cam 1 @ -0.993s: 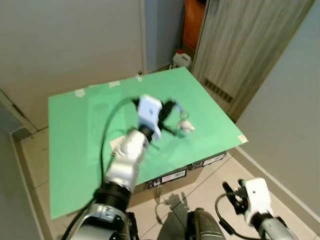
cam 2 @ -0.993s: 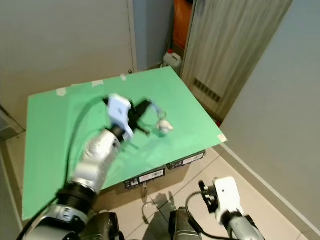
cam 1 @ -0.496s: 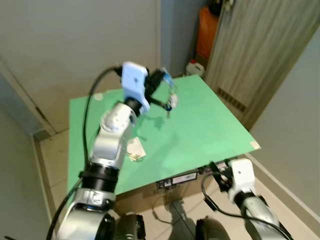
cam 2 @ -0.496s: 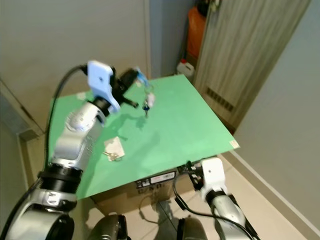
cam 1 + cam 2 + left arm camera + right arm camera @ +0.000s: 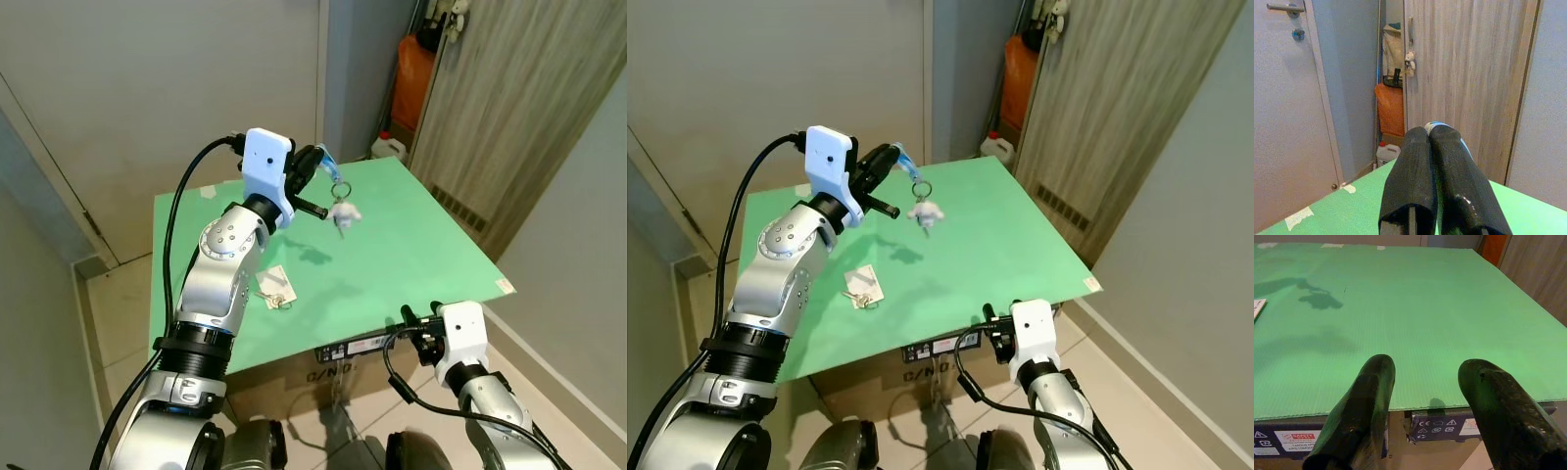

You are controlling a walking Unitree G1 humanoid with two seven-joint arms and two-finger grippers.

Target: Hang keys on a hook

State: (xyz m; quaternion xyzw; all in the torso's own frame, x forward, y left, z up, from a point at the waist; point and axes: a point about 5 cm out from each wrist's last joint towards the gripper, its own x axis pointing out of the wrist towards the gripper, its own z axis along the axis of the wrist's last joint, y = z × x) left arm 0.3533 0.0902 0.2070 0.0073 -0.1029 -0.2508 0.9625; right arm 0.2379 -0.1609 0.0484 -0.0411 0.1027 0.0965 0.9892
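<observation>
My left gripper point(image 5: 318, 163) is raised above the green board point(image 5: 421, 245) and shut on the blue strap point(image 5: 1436, 126) of a key bunch. The keys point(image 5: 340, 209), with a ring and a white charm, dangle from it in the air over the board's far half. In the left wrist view the two black fingers point(image 5: 1415, 161) press together and point toward a wooden door point(image 5: 1469, 73), where a small toy point(image 5: 1410, 62) hangs by a handle. My right gripper point(image 5: 1427, 367) is open and empty, low at the board's front edge.
A second set of keys with a white tag point(image 5: 275, 289) lies on the board's near left. The board rests on cardboard boxes point(image 5: 367, 345). An orange bag point(image 5: 413, 69) and a white jug point(image 5: 394, 147) stand behind it. A grey door point(image 5: 1288, 98) is to the left.
The view has risen and pulled back. My left arm has lifted the keys from the board into the air. The right gripper has come up to the board's front edge.
</observation>
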